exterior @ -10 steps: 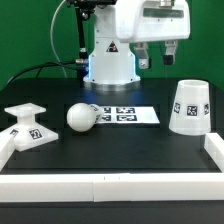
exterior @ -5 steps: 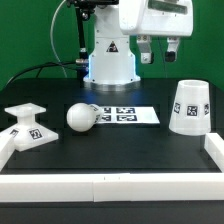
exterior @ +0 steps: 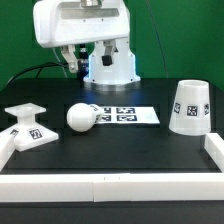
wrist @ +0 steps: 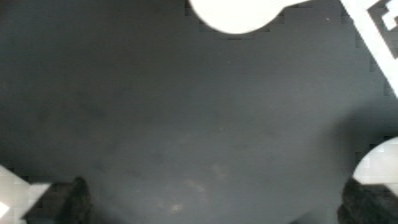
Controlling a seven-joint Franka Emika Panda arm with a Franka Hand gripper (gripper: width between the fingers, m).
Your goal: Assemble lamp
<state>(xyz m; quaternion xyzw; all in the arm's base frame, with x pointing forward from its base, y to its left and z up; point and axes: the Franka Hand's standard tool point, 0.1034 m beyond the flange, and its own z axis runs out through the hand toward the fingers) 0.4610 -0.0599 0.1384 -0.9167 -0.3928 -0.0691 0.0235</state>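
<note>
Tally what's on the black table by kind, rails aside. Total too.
Lamp base: 1
Bulb: 1
Shade: 1
Marker board: 1
Total: 4

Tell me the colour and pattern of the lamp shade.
Matte white shade with a black-and-white square tag on its side; shows best in the exterior view.

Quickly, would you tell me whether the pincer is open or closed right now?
The black-tipped two-finger pincer: open, holding nothing.
</note>
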